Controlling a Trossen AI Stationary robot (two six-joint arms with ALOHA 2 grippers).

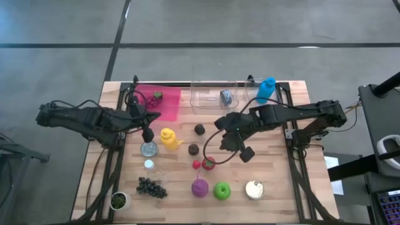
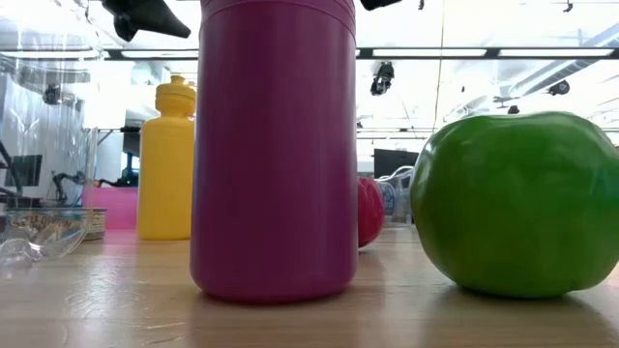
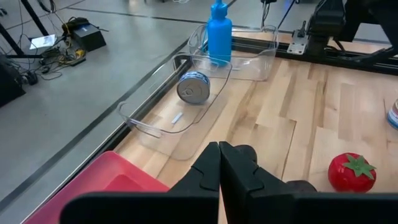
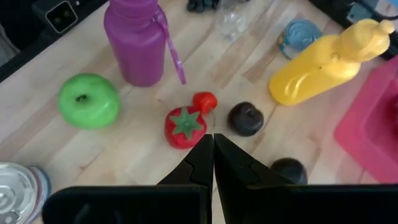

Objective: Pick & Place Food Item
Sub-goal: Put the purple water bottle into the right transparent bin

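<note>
Left gripper [image 1: 149, 135]: fingers pressed together, holding nothing; it hangs over the table with the yellow bottle [image 1: 168, 137] just beside it and the pink tray [image 1: 167, 103] just behind it; a small dark-green item [image 1: 157, 96] lies in that tray.
Right gripper [image 1: 245, 154]: fingers pressed together, empty; the tomato [image 4: 185, 126] and a small red piece [image 4: 204, 101] lie just ahead of its tips; two dark round items [image 4: 245, 118] sit near it to one side.
Progress: judging from the layout, most food sits loose on the table, the green apple [image 1: 222, 190] and grapes [image 1: 151, 187] included; no pick is under way; nearly all is left.
Clear bin [image 1: 212, 97]: beyond the right gripper, holding a can [image 3: 193, 86]; blue bottle [image 1: 265, 90] in a second clear bin beside it.
Room: open board between the grippers; purple bottle [image 1: 199, 186] and apple crowd the near edge.
</note>
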